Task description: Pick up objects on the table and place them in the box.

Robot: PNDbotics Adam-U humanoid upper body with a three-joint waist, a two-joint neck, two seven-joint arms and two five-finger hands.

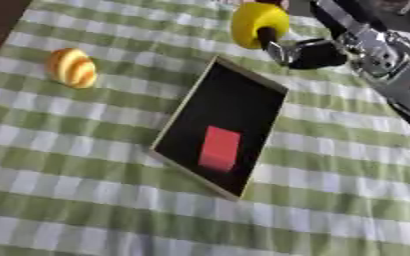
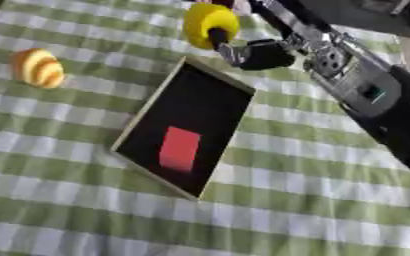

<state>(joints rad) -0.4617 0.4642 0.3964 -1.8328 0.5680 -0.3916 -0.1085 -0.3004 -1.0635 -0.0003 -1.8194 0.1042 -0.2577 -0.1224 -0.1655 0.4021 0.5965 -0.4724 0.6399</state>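
So the box [image 1: 222,125] is basically the anchor here, a shallow tray-looking thing with a pale wood rim and a dark black inside, sitting skewed on the green and white checked cloth [image 1: 86,200]. Inside it, toward the near end, there's a chunky red block [image 1: 219,148], cube-shaped, lying on the bottom and not touching the walls as far as I can see.

Off to the box's left and a bit farther back, well apart from it, is a small rounded thing [image 1: 72,67] with orange and cream stripes, kinda like a little pastry or shell. It's just sitting on the cloth on its own.

Right past the box's far corner is the right hand [image 2: 254,53], coming in from the upper right on a black and silver arm. Its fingers are curled around a bright yellow round object [image 2: 210,22], smooth and chunky. That yellow thing is up beyond the box's far edge, not in it.
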